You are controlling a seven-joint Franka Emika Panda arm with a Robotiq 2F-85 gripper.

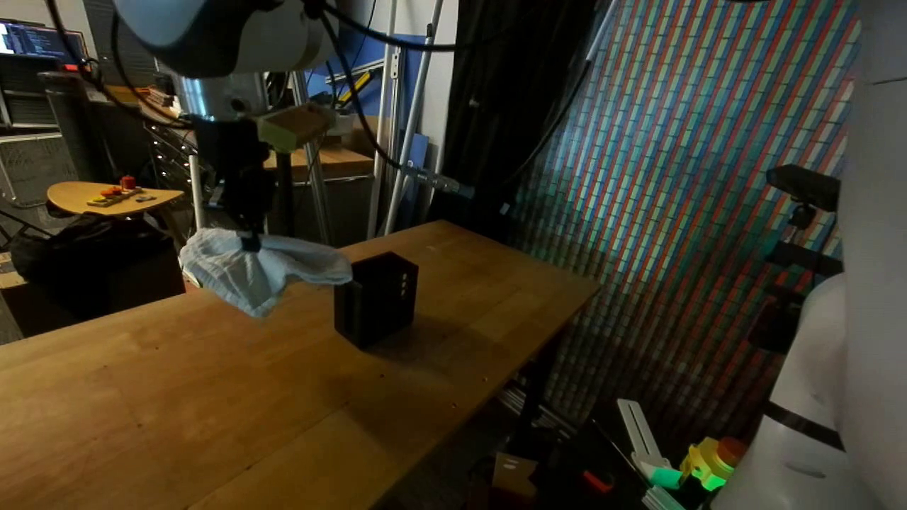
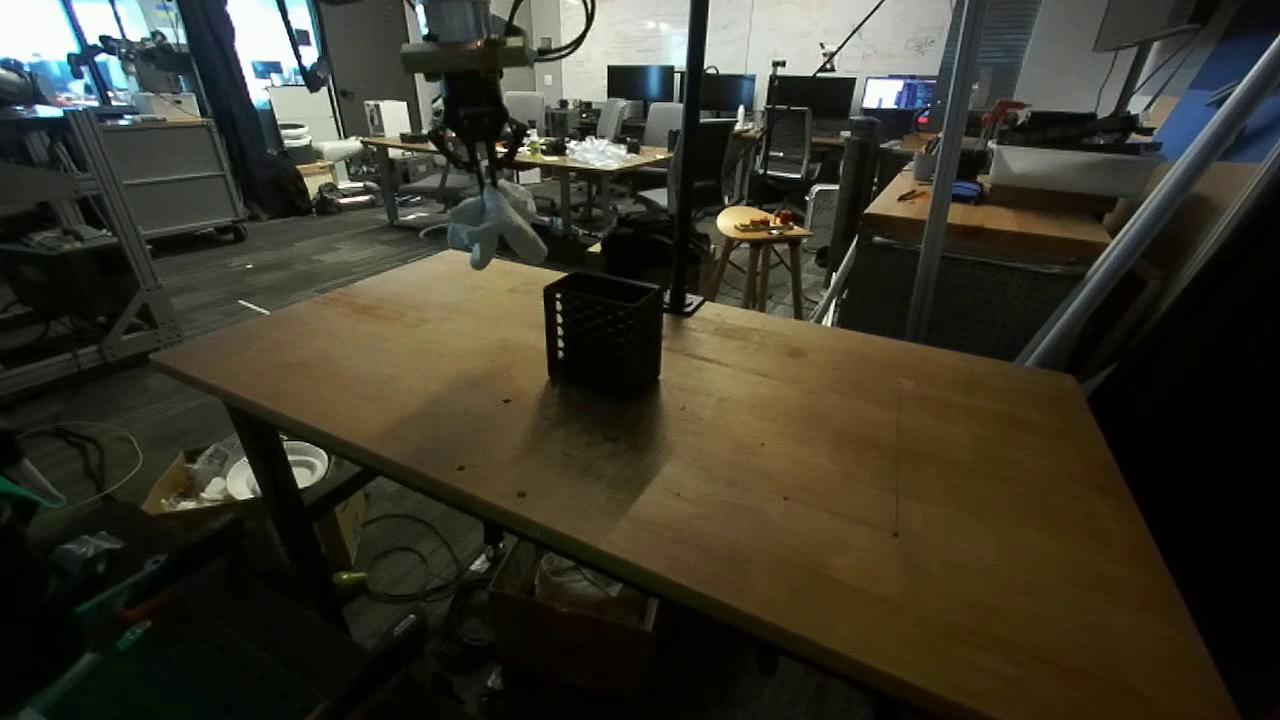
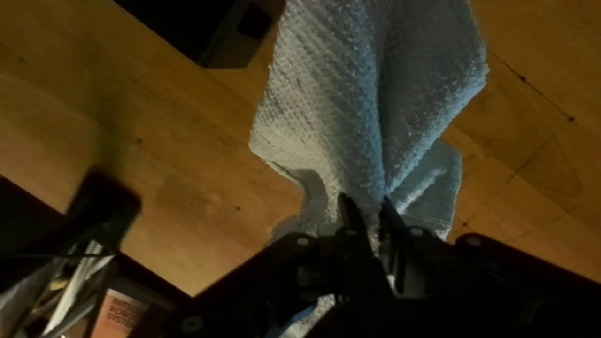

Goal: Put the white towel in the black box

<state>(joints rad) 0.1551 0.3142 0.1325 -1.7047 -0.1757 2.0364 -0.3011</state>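
Note:
The white towel [image 1: 227, 273] hangs bunched and folded in the air above the wooden table, with loose ends drooping. It also shows in an exterior view [image 2: 505, 232] and in the wrist view [image 3: 324, 108]. My gripper [image 1: 250, 241] is shut on the towel's middle; its two fingers [image 3: 365, 199] pinch a fold between them. The black box [image 1: 375, 304] stands upright on the table, open at the top, with perforated walls [image 2: 605, 345]. The towel is beside the box and above it, apart from it in an exterior view. In the wrist view the box [image 3: 206, 35] is partly cut off at the top.
The wooden table [image 1: 212, 382] has edges near the box. A black vertical pole [image 2: 690, 180] stands at the table edge behind the box. A black bag [image 1: 92, 262] and a small stool [image 2: 760, 225] are beyond the table.

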